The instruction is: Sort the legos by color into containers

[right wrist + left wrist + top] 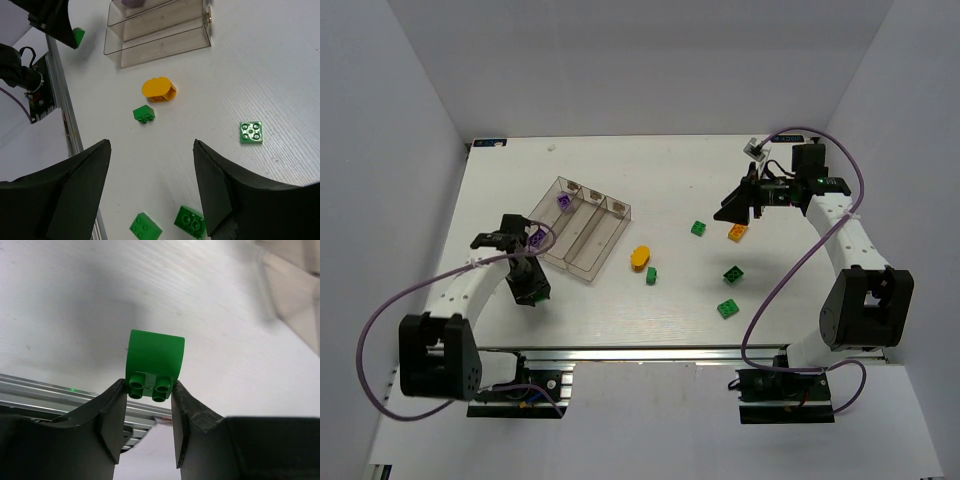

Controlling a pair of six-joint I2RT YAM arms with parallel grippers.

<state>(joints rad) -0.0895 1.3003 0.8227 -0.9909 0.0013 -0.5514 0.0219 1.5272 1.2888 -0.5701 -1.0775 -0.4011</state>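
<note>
The left gripper (148,392) has a green brick (155,362) pinched between its fingers, studs toward the wrist camera. In the overhead view it sits at lower left, just below and left of the three-compartment tray (585,250). As I read it, the step in hand is carrying this green piece to a compartment.

A purple brick (562,201) lies in the tray's leftmost lane, at its upper end. The next move therefore calls for swinging up and to the right over one of the other lanes and letting go low, so the brick drops inside the walls.

The right gripper (150,150) is spread wide and holds nothing, hovering at upper right near an orange brick (737,234). A yellow oval (159,89) lies loose on the table (620,330), with a small green brick (144,114) just beside it. Three other green bricks (733,274) are scattered right of centre, well apart from the tray.
</note>
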